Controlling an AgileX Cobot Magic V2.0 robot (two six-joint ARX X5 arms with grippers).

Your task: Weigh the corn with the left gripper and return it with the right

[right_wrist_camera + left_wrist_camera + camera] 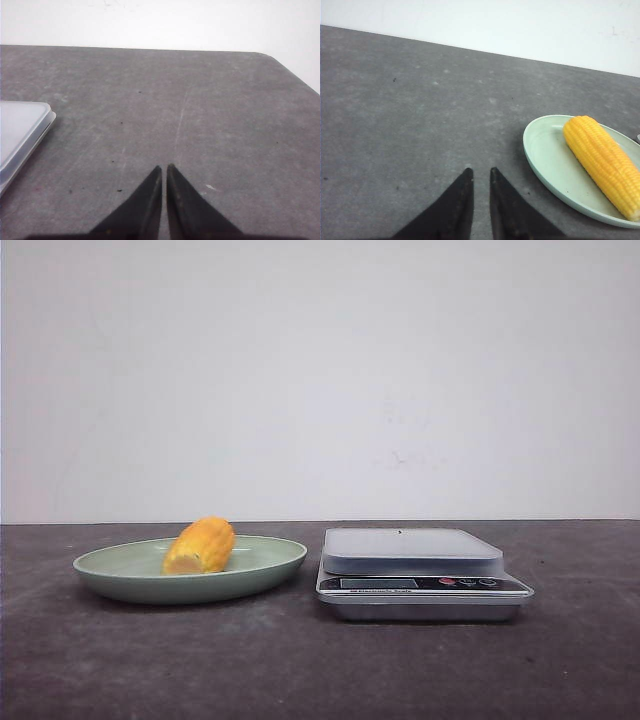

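The corn, a stubby yellow-orange cob, lies in a pale green plate on the left of the dark table. In the left wrist view the corn rests lengthwise in the plate, off to one side of my left gripper. That gripper hovers over bare table, fingers nearly together with only a narrow slit and nothing in it. My right gripper is shut and empty over bare table, with the scale's corner off to its side. Neither gripper shows in the front view.
A silver kitchen scale with a flat weighing platform stands just right of the plate, its display and buttons facing the front. A white wall backs the table. The table's rounded far corner shows in the right wrist view.
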